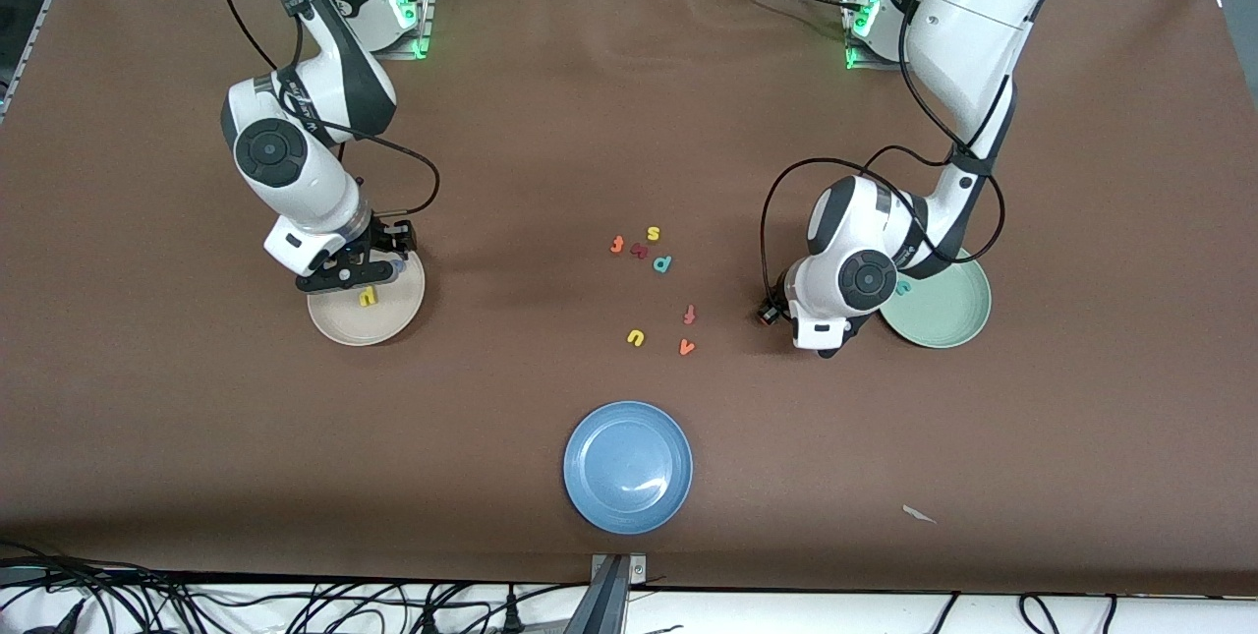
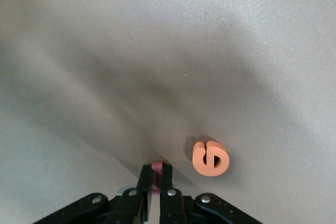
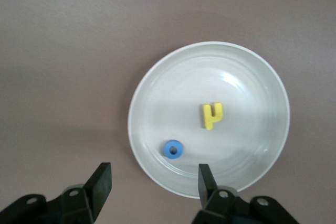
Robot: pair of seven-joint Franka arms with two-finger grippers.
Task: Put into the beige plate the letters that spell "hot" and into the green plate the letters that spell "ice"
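Note:
The beige plate holds the yellow "h" and the blue "o". My right gripper hangs over that plate's rim, open and empty. My left gripper is shut on the dark maroon "i", low over the bare table. The orange "e" lies on the pale surface just past its fingertips; the front view hides it under the arm. The teal "c" is in the green plate. The orange "t" lies mid-table.
Loose letters lie mid-table: a yellow "s", a dark red one, a teal "p", a red-orange "f", a yellow "u", an orange one. A blue plate sits nearest the front camera.

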